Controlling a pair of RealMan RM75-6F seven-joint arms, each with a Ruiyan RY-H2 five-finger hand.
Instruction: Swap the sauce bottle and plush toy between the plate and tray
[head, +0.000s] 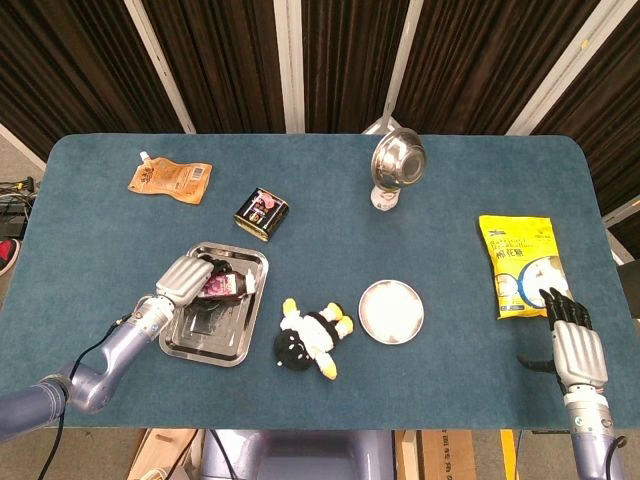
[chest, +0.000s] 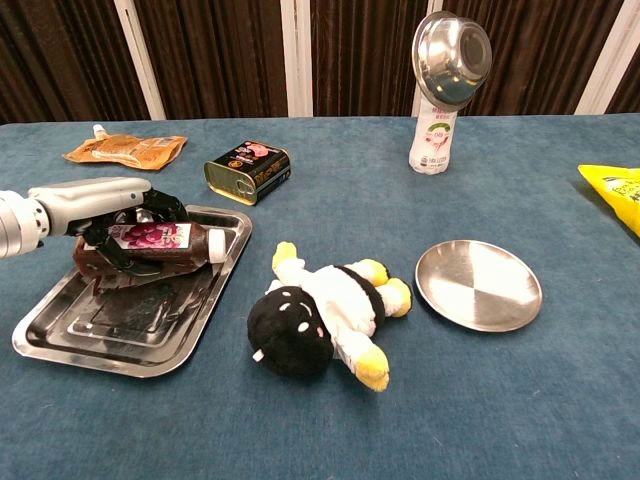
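1. While the left hand (chest: 95, 205) grips the sauce bottle (chest: 150, 243), the bottle lies on its side over the tray (chest: 60, 335).
2. Beside the tray, the plush toy (chest: 320, 315) lies on the surface, just left of the bare plate (chest: 478, 285).
3. Fingers loosely spread, the right hand (head: 578, 345) holds nothing, near the yellow bag (head: 520, 265).

The head view looks steeply down from above the near edge, taking in the whole table (head: 420, 230). The chest view sits low and close, facing the far curtains. Both share the tray (chest: 70, 340), plush toy (chest: 320, 315) and plate (chest: 478, 285).
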